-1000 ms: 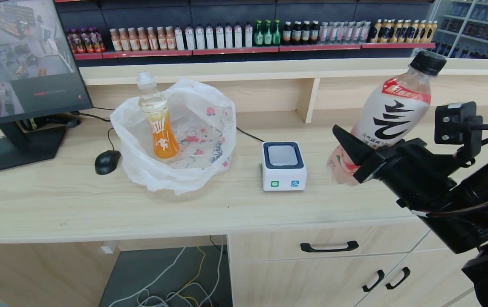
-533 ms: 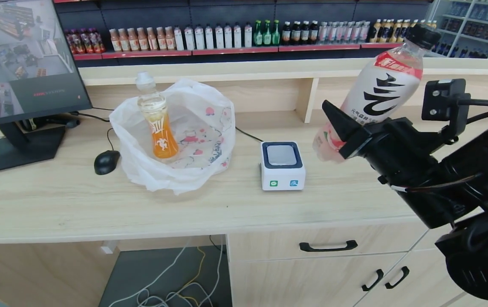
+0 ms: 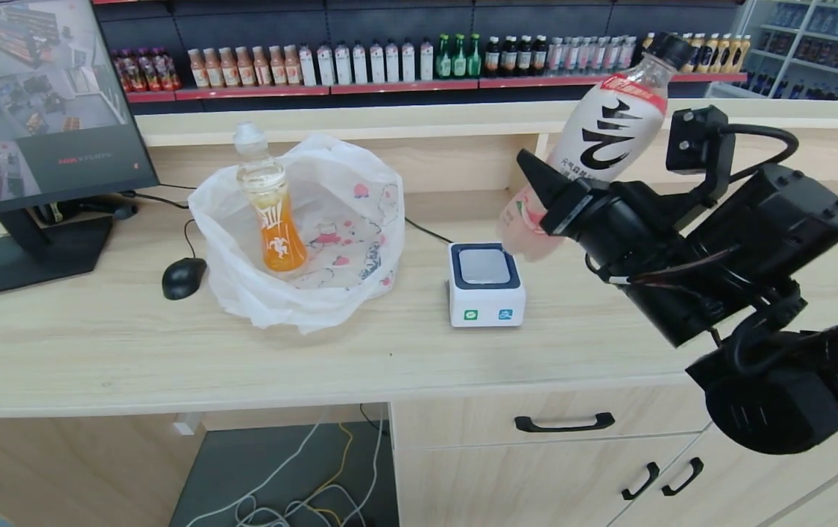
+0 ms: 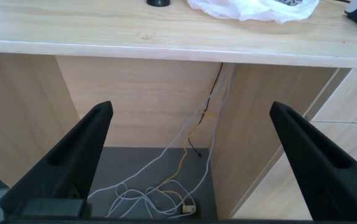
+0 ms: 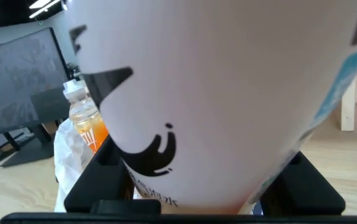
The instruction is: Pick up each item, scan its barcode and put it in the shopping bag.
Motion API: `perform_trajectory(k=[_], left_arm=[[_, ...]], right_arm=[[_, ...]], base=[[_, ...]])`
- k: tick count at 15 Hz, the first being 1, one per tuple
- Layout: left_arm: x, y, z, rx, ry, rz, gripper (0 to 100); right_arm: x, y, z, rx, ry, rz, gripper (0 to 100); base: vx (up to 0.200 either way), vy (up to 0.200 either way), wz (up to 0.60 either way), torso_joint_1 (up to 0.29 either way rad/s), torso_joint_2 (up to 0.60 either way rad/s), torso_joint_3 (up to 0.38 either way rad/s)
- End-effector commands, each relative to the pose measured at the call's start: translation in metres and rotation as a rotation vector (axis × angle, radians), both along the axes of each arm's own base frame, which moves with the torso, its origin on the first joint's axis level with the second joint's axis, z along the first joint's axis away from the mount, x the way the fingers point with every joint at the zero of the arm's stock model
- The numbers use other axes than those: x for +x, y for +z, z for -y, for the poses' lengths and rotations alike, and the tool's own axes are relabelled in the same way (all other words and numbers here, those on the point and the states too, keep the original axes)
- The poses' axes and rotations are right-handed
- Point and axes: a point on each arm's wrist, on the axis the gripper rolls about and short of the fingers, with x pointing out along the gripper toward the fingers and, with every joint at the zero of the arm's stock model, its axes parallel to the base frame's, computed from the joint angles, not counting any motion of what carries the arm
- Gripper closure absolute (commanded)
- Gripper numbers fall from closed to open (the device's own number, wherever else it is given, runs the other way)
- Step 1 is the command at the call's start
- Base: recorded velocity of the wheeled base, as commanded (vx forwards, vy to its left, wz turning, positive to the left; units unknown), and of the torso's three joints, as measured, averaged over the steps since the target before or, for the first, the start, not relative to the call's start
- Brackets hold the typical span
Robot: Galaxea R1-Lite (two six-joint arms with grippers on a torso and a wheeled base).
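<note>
My right gripper (image 3: 561, 208) is shut on a white-labelled bottle (image 3: 587, 143) with a black cap and pinkish base, held tilted in the air just right of and above the scanner (image 3: 485, 284), a small white box with a dark-framed window on the counter. Up close, the bottle's white label (image 5: 228, 93) fills the right wrist view between the black fingers (image 5: 97, 180). A white plastic shopping bag (image 3: 338, 241) stands open left of the scanner with an orange drink bottle (image 3: 270, 205) upright inside. My left gripper (image 4: 190, 155) hangs open in front of the counter edge, holding nothing.
A monitor (image 3: 31, 102) on a black stand and a black mouse (image 3: 184, 277) sit at the counter's left. A raised wooden ledge (image 3: 462, 117) runs behind the counter. Drawers with black handles (image 3: 565, 423) lie below. Cables (image 4: 178, 180) hang under the counter.
My right arm has carried the bottle leftward and upward, from the counter's right side to just beside the scanner. The bag, orange bottle and scanner have not moved.
</note>
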Motion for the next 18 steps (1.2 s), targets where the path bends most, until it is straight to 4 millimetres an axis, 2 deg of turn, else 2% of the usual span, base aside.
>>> perform_trajectory(k=[1, 6, 11, 15, 18], left_arm=[[0.0, 0.0, 0.0, 0.0, -0.002, 0.0, 0], [0.0, 0.0, 0.0, 0.0, 0.0, 0.0, 0], [0.0, 0.0, 0.0, 0.0, 0.0, 0.0, 0], [0.0, 0.0, 0.0, 0.0, 0.0, 0.0, 0], [0.0, 0.0, 0.0, 0.0, 0.0, 0.0, 0]], right_arm=[[0.014, 0.022, -0.017, 0.109, 0.063, 0.014, 100], [0.032, 0.005, -0.029, 0.254, 0.155, -0.096, 100], [0.048, 0.002, -0.04, 0.396, 0.238, -0.146, 100], [0.052, -0.002, -0.046, 0.472, 0.285, -0.193, 100], [0.055, -0.014, -0.046, 0.538, 0.307, -0.259, 100]], base=[[0.0, 0.0, 0.0, 0.0, 0.0, 0.0], [0.0, 0.0, 0.0, 0.0, 0.0, 0.0], [0.0, 0.0, 0.0, 0.0, 0.0, 0.0], [0.0, 0.0, 0.0, 0.0, 0.0, 0.0], [0.0, 0.0, 0.0, 0.0, 0.0, 0.0]])
